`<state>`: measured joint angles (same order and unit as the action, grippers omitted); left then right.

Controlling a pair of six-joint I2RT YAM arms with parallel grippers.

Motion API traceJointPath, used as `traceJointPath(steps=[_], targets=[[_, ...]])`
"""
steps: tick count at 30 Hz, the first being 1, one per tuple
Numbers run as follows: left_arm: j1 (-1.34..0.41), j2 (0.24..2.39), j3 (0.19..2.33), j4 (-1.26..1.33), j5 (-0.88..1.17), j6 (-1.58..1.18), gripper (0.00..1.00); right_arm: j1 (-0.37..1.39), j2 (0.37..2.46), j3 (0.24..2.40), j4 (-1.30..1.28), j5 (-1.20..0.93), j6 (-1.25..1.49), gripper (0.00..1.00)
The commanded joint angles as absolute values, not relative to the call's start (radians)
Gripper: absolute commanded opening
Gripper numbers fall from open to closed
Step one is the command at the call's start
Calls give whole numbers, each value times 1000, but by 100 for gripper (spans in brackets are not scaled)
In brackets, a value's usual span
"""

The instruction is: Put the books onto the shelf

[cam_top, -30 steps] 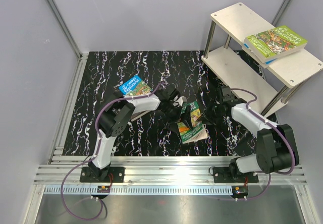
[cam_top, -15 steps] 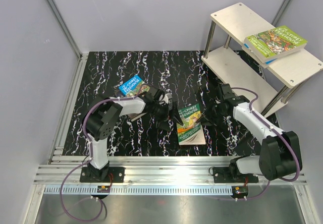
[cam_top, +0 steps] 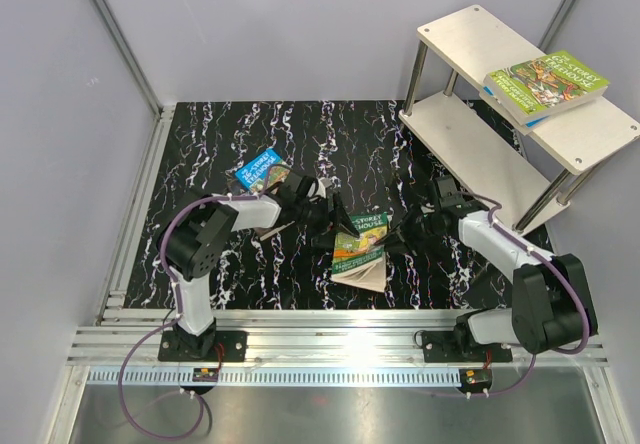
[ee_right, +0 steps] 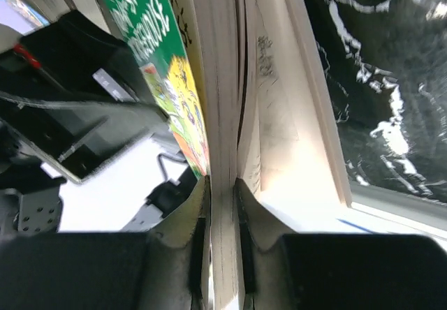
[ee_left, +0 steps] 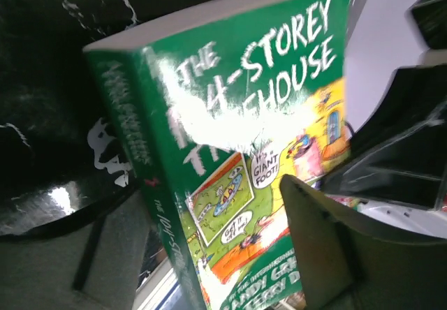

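Green "Treehouse" book (cam_top: 360, 251) is lying tilted up near the middle of the surface's near edge, long axis running near-to-far, while the right end effector (cam_top: 402, 234) is pinching its pages from the right and the left end effector (cam_top: 328, 222) is gaping beside its cover, opposite the far-right shelf (cam_top: 470, 139).

One book (cam_top: 360, 249) sits between my left gripper (cam_top: 334, 227) and right gripper (cam_top: 399, 236), another book (cam_top: 262, 171) behind the left, a stack (cam_top: 548, 82) atop the shelf (cam_top: 465, 34).
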<state>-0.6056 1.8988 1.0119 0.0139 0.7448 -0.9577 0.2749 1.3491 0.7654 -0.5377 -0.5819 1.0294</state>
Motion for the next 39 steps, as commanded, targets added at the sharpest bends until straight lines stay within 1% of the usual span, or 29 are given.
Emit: traceJointPath(steps=[1, 3, 4, 6, 7, 9, 10, 11, 12, 13, 14, 15, 16, 18, 20, 24, 29, 31, 35, 36, 39], targets=[[-603, 1911, 1028, 150, 778, -1022, 70, 284, 1327, 719, -301, -779, 1184, 0], [-603, 1917, 1040, 153, 782, -1026, 61, 285, 1344, 732, -296, -788, 1178, 0], [-604, 1917, 1045, 153, 787, -1028, 49, 285, 1350, 736, -296, -792, 1171, 0], [-603, 1914, 1057, 147, 790, -1022, 35, 284, 1359, 747, -305, -798, 1164, 0], [-601, 1913, 1063, 131, 790, -1016, 17, 284, 1361, 752, -307, -799, 1157, 0], [-600, 1911, 1081, 97, 784, -991, 0, 284, 1364, 768, -328, -801, 1144, 0], [-598, 1910, 1104, 66, 784, -982, 0, 284, 1364, 779, -343, -799, 1119, 0], [-594, 1905, 1114, 60, 790, -976, 0, 284, 1368, 796, -369, -795, 1094, 4], [-594, 1899, 1129, 48, 790, -962, 0, 284, 1380, 845, -459, -767, 1060, 21], [-591, 1893, 1156, 16, 788, -954, 0, 284, 1388, 876, -521, -743, 973, 43], [-581, 1876, 1175, 3, 787, -947, 0, 284, 1396, 908, -584, -711, 930, 89], [-577, 1864, 1192, -6, 787, -933, 0, 284, 1408, 973, -715, -628, 890, 99], [-572, 1855, 1210, -50, 785, -927, 0, 284, 1413, 1000, -768, -589, 820, 100], [-554, 1832, 1278, -86, 782, -916, 0, 284, 1413, 1049, -860, -508, 776, 100], [-531, 1821, 1327, -100, 793, -934, 0, 284, 1404, 1057, -873, -488, 753, 100], [-494, 1786, 1347, 56, 831, -1096, 0, 282, 1368, 1043, -830, -506, 778, 100], [-463, 1773, 1397, 159, 859, -1263, 0, 284, 1376, 1084, -834, -509, 767, 100], [-463, 1772, 1401, 256, 867, -1333, 0, 284, 1374, 1114, -841, -499, 765, 100], [-460, 1766, 1353, 489, 861, -1587, 0, 284, 1321, 1161, -795, -518, 793, 100], [-459, 1764, 1338, 600, 858, -1635, 0, 284, 1304, 1175, -740, -553, 805, 100], [-456, 1756, 1269, 812, 828, -1813, 0, 284, 1229, 1177, -579, -630, 898, 100]])
